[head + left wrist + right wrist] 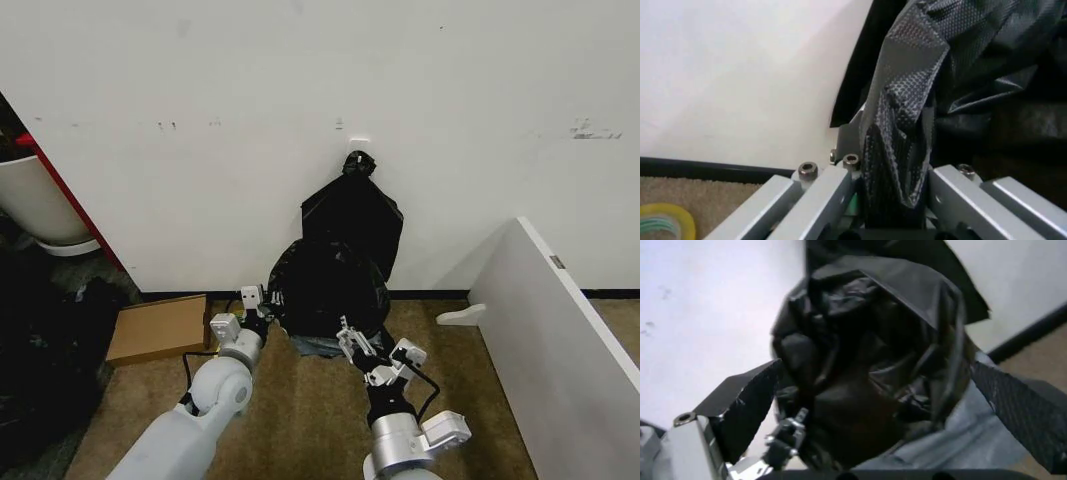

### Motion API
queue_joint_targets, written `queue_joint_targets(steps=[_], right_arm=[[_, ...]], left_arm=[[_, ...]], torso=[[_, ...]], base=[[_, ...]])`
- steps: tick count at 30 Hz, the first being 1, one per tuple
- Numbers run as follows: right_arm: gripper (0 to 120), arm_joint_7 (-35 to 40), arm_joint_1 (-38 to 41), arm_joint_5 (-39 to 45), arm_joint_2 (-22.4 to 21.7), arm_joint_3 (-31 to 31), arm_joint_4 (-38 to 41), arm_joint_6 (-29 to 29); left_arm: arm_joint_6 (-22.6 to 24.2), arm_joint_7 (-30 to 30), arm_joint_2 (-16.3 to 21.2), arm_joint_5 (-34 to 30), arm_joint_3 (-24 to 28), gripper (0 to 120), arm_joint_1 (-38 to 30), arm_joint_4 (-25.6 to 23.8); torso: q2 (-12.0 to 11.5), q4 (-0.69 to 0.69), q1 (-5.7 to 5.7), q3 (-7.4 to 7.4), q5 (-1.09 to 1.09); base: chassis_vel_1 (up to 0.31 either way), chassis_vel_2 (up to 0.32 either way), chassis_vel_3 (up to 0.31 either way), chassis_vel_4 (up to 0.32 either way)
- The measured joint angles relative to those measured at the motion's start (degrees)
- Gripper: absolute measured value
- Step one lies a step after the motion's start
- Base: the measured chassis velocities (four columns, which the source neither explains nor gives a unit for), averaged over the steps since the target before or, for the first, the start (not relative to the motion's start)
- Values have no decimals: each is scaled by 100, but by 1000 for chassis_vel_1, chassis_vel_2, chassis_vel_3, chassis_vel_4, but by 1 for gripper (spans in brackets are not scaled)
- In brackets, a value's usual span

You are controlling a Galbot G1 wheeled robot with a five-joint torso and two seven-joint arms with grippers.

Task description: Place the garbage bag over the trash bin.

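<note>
Draping step: left tool point(262, 316) clamped on garbage bag point(328, 285) edge at its left; right tool point(352, 342) spread wide at near side; next needs hem pulled down evenly

No lettering, label, brand mark or number can be read anywhere in these views, neither on the crinkly glossy black plastic garbage bag point(330, 290) nor on the flat brown cardboard sheet point(158, 328) lying on the carpet.
</note>
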Motion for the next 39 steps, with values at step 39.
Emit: queue_joint_targets(steps=[39], right_arm=[[100, 299, 1028, 2619, -1410, 706, 212, -1150]], left_arm=[[-323, 0, -1031, 292, -248, 1, 196, 468]], torso=[[0, 1, 0, 0, 2]], base=[[0, 0, 0, 0]])
